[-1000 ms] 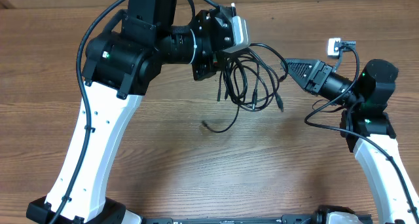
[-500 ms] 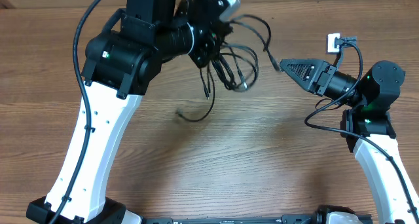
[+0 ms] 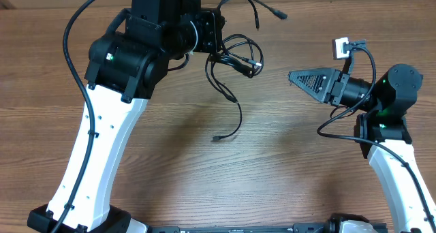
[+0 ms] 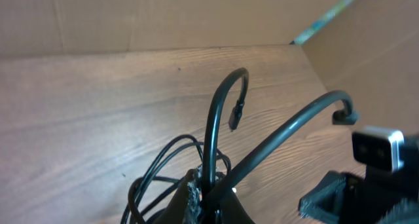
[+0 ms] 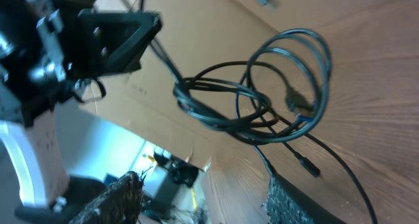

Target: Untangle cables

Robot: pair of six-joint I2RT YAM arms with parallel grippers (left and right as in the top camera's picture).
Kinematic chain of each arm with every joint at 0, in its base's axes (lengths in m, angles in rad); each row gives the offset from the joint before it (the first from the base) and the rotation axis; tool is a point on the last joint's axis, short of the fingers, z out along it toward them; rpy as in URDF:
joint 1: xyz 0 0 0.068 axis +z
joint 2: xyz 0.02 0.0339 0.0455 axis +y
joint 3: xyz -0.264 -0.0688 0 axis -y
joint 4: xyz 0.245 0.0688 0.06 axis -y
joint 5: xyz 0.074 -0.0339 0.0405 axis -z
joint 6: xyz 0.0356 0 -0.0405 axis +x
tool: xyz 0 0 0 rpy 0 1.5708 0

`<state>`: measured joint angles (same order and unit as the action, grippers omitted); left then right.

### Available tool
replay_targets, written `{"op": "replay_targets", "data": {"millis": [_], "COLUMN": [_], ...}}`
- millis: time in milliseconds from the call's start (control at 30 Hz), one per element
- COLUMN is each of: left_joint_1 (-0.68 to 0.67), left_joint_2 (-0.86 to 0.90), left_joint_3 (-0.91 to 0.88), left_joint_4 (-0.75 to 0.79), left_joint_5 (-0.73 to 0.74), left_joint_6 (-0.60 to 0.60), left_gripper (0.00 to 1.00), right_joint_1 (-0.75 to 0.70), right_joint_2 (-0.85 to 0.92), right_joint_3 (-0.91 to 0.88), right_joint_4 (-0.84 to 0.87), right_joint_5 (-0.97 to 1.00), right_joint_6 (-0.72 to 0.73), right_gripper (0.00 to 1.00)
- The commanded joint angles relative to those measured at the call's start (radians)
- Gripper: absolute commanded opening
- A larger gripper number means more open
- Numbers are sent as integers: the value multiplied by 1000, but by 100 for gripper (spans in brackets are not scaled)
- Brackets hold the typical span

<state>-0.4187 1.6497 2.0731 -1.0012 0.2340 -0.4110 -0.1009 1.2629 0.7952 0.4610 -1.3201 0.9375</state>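
Over the table's [image 3: 204, 172] far side, the left gripper [image 4: 208, 201] is clamped on the cables [image 3: 238, 59], which dangle in loops. The right gripper [image 3: 296, 78] gapes empty, near them. Grabbing the wrong strand could cinch the knot (or yank the bundle loose).

Look: thin black flexible cables [image 3: 238, 59], several cords with small plug ends, tangled into one bundle.
Hold: pinched at the tangle by the closed left claw [image 4: 208, 196] and raised above the brown wooden desk [image 3: 306, 165].
Loops: overlapping rings hang beside the claw and cross one another.
Upper ends: two strands arch upward. One curls over with its plug pointing down, and the other reaches right.
Lower strand: one cord trails down in a curve. Whether its tip touches the desk is unclear.
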Motion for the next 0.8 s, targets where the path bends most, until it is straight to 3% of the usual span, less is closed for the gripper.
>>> {"op": "replay_targets", "data": {"millis": [0,100,233,467,533,667,767], "left_joint_1": [-1,-1,-1,0,0,0,0], "left_joint_2": [-14,-14,-14,-14,-14,-14,-14], "left_joint_3": [17,17,17,17,17,17,17], "left_joint_4": [-18,-53,-89,-98,-97,-99,-98], "left_joint_5": [-5,3,6,10,9,-30,-60], "left_joint_6": [-195,-287,-293,-254,-254,-239,-240], "left_gripper": [4,4,4,4,4,4,4], "right_joint_1": [32,84,129,134,134,134,134], "right_joint_2": [0,0,0,0,0,0,0], "right_joint_3": [5,5,5,5,6,38,66], "right_joint_4": [56,168,280,227,134,-164,-245], "right_joint_5": [-51,-42,1,195,269,470,538], "right_joint_6": [-56,-56,-64,-121,-197,-504,-703], "right_gripper": [59,58,57,56,56,54,51]}}
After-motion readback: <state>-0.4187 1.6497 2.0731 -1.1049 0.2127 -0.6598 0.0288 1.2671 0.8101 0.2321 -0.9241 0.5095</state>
